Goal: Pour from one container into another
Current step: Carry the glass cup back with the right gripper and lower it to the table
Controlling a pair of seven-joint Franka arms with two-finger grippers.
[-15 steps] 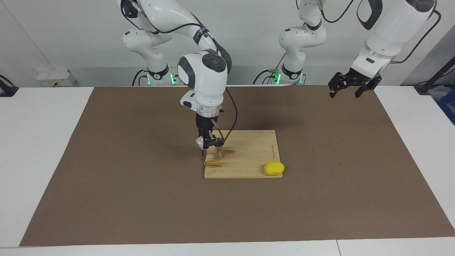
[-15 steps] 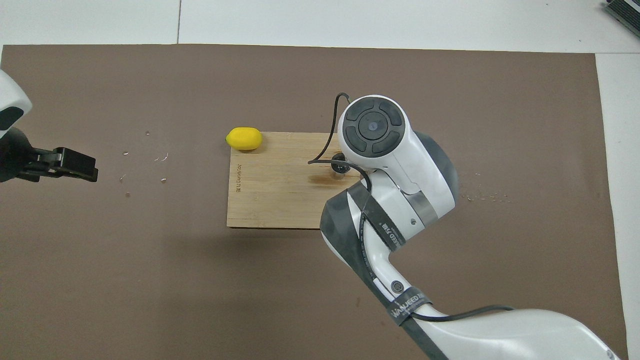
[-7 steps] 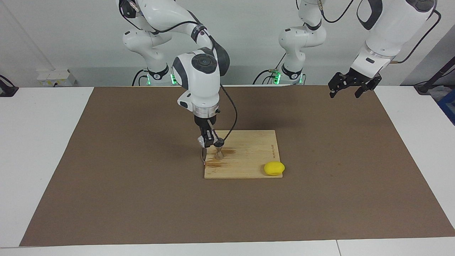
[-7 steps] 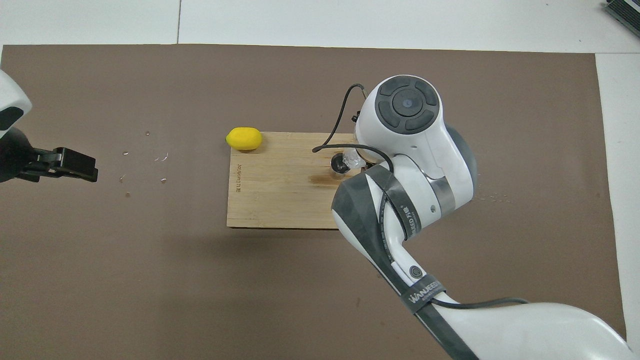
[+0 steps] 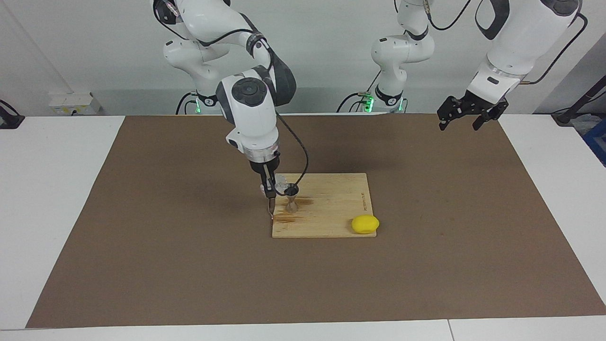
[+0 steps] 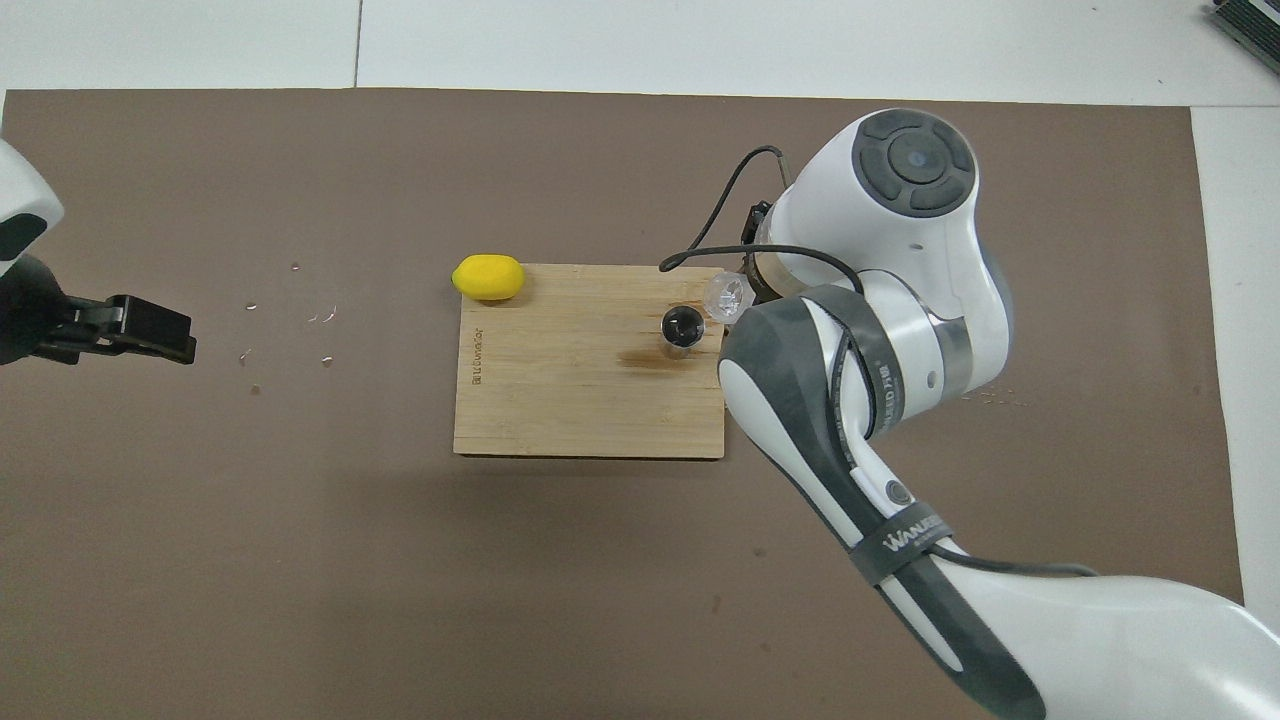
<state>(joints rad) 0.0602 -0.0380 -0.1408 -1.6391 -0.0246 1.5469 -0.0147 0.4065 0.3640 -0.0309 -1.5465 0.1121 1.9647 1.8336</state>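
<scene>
While the brown mat (image 5: 189, 265) lies across the table under everything, the board (image 5: 331, 208) sits near its middle, and on the board's edge toward the right arm's end stands the jigger (image 5: 292, 200), upright, its open mouth showing dark from above (image 6: 683, 326). At the board's corner farthest from the robots and toward the left arm's end lies a yellow lump (image 5: 365, 224).

The right gripper (image 5: 271, 189) hangs just beside the jigger's rim, pinching the cup (image 5: 282, 179), which is tipped on its side with its mouth toward the jigger; from above, the cup (image 6: 728, 294) sits right next to the jigger's mouth rather than squarely over it. I judge the step in hand to be the pour itself, near its start or its end; no liquid can be made out, so how much has gone across is unclear.

Next, the cup's lip needs to sit over the jigger's mouth without knocking that narrow-waisted vessel, then level out and go down on the mat.

The left gripper (image 5: 466, 113) waits over the mat's edge at its own end, fingers spread.
</scene>
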